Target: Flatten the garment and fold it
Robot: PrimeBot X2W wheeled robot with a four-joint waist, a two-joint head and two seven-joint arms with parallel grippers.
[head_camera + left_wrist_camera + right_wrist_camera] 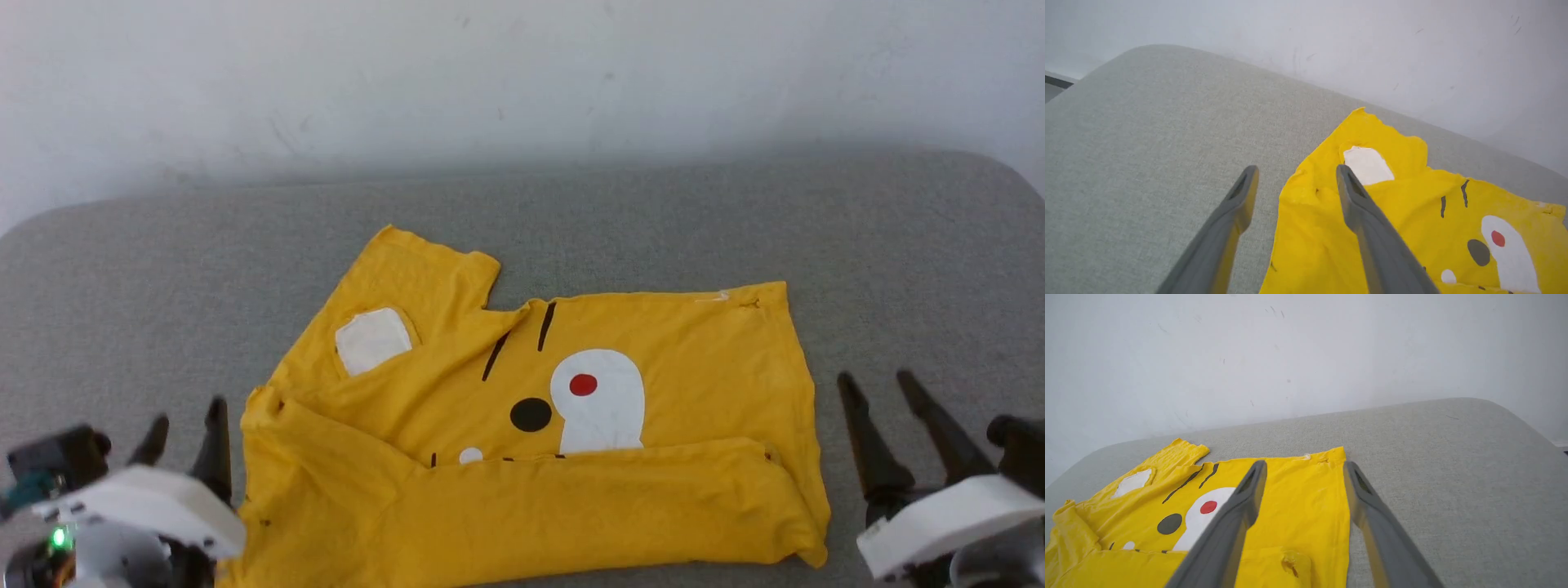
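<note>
across the grey fabric-covered desk lies the mustard-yellow thin-fabric garment, near hem folded over. left gripper and right gripper flank its side edges, fingers apart. wrist views show bare desk corners.

– What is everything resting on?
– A grey padded surface covered in woven fabric, with rounded corners.
– And what lies on it?
– A single mustard-yellow T-shirt, spread between the two claws. Its left edge is just beside the left claw and its right edge is near the right claw. The near hem is folded back over the printed front, and bare grey fabric stretches ahead of both claws' tips
</note>
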